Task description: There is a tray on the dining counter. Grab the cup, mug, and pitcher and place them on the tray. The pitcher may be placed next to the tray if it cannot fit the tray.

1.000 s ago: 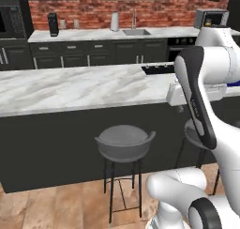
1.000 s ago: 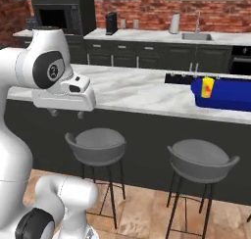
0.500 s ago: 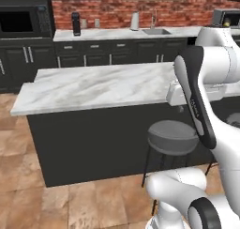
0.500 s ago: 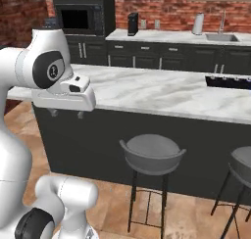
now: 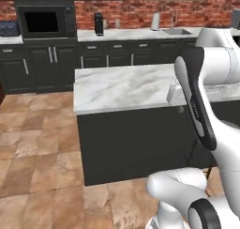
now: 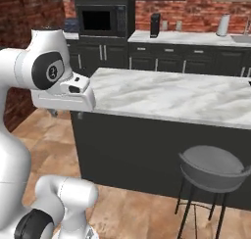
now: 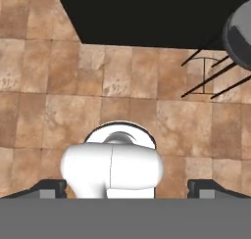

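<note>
The dining counter stands ahead of me, and I face its left end, a white-grey marble top on a dark base. My gripper hangs in front of the counter's near edge, pointing straight down at the tiled floor. It is open, its two dark fingertips far apart with nothing between them. In the right base view the gripper sits under the white hand, beside the counter's left corner. The tray, cup, mug and pitcher are out of view.
A round grey stool stands at the counter, right of the gripper. Behind the island, the counter along the brick wall carries a dark coffee maker and a white roll; a microwave sits left. Tiled floor lies left of the island.
The whole picture has shifted: the base has driven left along the dining counter, so the blue tray with the yellow cup has left the right edge. The gripper stays open.
</note>
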Controlling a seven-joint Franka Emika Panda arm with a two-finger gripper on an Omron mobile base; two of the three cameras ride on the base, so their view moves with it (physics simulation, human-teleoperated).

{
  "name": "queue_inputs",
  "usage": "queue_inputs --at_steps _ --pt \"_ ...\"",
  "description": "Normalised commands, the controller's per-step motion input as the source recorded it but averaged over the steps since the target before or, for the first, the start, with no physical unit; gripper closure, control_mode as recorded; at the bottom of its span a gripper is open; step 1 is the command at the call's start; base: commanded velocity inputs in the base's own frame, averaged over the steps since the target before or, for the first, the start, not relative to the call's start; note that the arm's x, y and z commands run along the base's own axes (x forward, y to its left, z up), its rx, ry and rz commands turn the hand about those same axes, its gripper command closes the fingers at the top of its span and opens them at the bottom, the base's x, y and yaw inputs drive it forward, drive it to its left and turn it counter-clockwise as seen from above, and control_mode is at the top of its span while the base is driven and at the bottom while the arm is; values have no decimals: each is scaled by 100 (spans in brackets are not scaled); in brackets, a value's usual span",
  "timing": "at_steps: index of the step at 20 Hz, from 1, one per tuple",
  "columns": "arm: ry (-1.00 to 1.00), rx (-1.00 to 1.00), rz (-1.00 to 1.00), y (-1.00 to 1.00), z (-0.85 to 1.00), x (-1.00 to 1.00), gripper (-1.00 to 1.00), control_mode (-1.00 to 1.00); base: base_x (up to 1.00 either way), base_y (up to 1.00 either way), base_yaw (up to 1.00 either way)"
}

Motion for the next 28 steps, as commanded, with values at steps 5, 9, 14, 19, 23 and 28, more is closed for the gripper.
queue_inputs --at_steps 5,9,14,19,23,28 --pt "0 0 0 0 0 0 -100 100 64 100 0" --pt "0 0 0 0 0 0 -100 100 70 100 0" --pt "0 0 0 0 0 0 -100 100 71 100 0" --pt "0 0 0 0 0 0 -100 100 64 100 0" --pt "0 0 0 0 0 0 -100 100 78 100 -5" --pt "0 0 0 0 0 0 -100 100 99 99 -16"
